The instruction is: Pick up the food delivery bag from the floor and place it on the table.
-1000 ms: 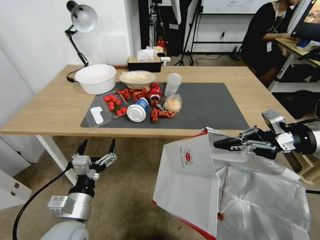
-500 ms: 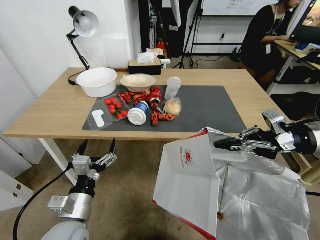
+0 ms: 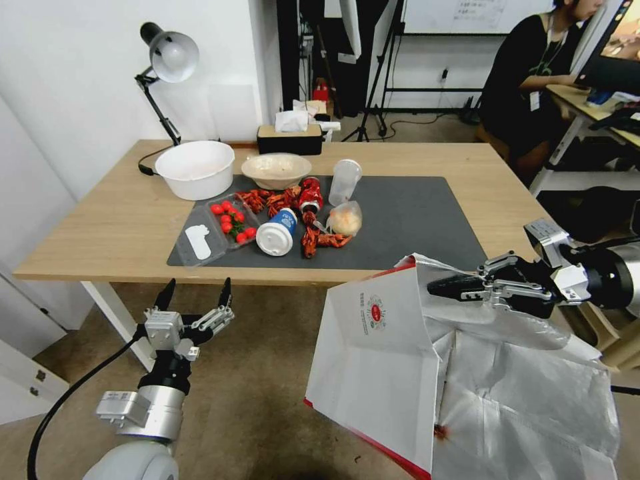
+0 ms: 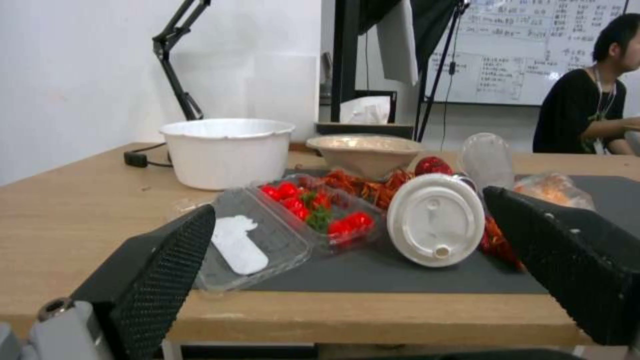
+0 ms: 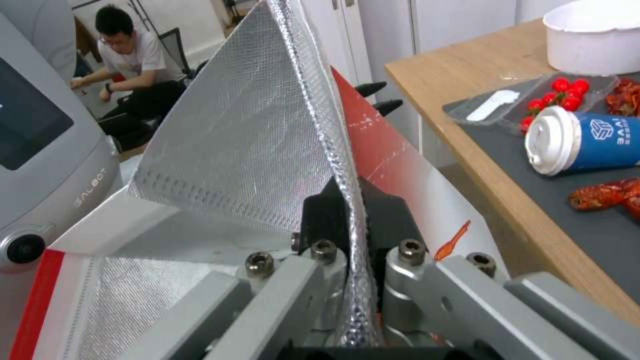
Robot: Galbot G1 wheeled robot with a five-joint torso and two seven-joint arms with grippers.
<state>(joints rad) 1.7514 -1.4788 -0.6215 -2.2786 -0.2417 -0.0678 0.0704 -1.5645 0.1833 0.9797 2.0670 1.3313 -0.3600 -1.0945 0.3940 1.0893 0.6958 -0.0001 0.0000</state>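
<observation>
Before the table: the long light-wood table (image 3: 120, 220) with its dark grey mat lies ahead of and above both arms.
Bag: the large boxy white food delivery bag (image 3: 380, 360) with red panels and silver foil lining hangs off the floor, below the table's near edge, toward its right end.
Right gripper (image 3: 443, 287): clamped on the bag's foil rim, so this arm carries.
Left gripper (image 3: 195, 292): fingers spread, empty, below the near edge.

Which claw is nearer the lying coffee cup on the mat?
Left. The left claw hangs open below the table edge facing the coffee cup; the right claw grips the food delivery bag farther off.
</observation>
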